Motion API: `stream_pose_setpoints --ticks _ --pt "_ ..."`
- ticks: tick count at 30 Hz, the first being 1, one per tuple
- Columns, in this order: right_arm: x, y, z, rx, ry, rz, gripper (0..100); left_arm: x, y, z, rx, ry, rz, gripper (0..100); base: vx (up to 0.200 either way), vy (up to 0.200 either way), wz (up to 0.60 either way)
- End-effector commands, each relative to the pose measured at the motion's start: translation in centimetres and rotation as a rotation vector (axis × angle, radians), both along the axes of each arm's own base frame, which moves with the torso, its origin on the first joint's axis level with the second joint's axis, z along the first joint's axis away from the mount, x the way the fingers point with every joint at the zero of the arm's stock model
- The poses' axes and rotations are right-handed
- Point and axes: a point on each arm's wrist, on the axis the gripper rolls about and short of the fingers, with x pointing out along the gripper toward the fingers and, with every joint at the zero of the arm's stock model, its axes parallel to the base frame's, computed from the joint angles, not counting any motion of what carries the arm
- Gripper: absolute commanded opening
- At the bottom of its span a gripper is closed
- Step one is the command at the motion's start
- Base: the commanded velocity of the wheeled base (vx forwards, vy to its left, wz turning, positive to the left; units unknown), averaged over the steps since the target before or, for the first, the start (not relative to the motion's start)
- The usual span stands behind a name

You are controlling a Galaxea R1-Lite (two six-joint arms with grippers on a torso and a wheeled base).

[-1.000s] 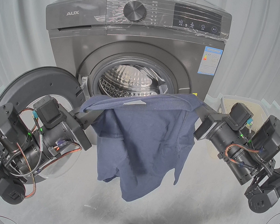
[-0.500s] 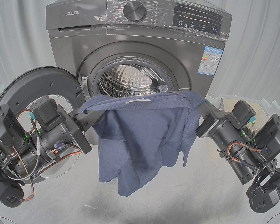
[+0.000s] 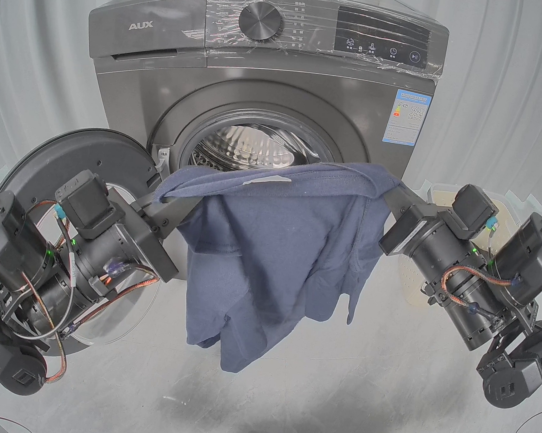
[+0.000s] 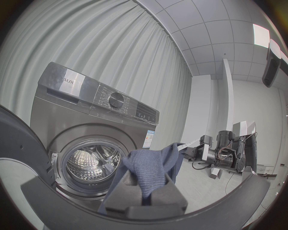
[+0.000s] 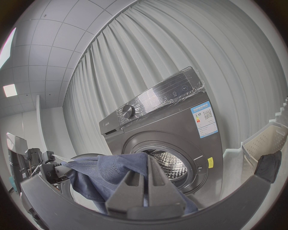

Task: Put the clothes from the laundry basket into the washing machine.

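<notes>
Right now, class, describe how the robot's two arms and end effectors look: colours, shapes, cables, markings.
The left arm and right arm are matte black: chunky cylindrical joints, boxy housings. Braided orange-brown cables loop along each wrist, with teal connectors and small green lights. The left end effector and right end effector have dark grey, wedge-shaped fingers.

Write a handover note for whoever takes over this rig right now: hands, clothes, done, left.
Left hand: shut on one end of the navy shirt.
Right hand: shut on the other end; the shirt hangs between them in front of the washing machine, door open.
Drum: no clothes visible inside.
Laundry basket, right of the machine: holds a dark garment.
Done: shirt out of the basket.
Left: shirt into the drum, then the dark garment.
</notes>
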Motion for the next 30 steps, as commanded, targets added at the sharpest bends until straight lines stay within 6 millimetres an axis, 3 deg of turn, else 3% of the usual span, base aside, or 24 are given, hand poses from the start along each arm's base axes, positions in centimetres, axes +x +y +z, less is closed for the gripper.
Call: stream_pose_setpoints --ticks 1,13,20,26,30 --pt "0.0 0.0 0.0 0.000 0.000 0.001 0 0.0 0.0 0.0 0.001 0.002 -0.001 0 0.000 0.000 0.00" --pt "-0.1 0.0 -0.3 -0.008 0.009 0.001 0 0.1 -0.1 0.0 0.000 0.000 -0.002 0 0.000 0.000 0.00" --pt "-0.3 -0.1 -1.3 -0.033 0.043 0.004 0 0.8 -0.5 -1.3 0.029 0.042 -0.003 0 0.000 0.000 0.00" --pt "-1.3 0.7 -4.2 -0.109 0.129 0.053 0 1.2 -1.0 -2.2 0.049 0.070 -0.008 0 0.000 0.000 0.00" --pt "-2.7 2.9 -7.2 -0.189 0.209 0.140 0 1.5 -1.1 -2.3 0.051 0.070 -0.006 0 0.000 0.000 0.00"
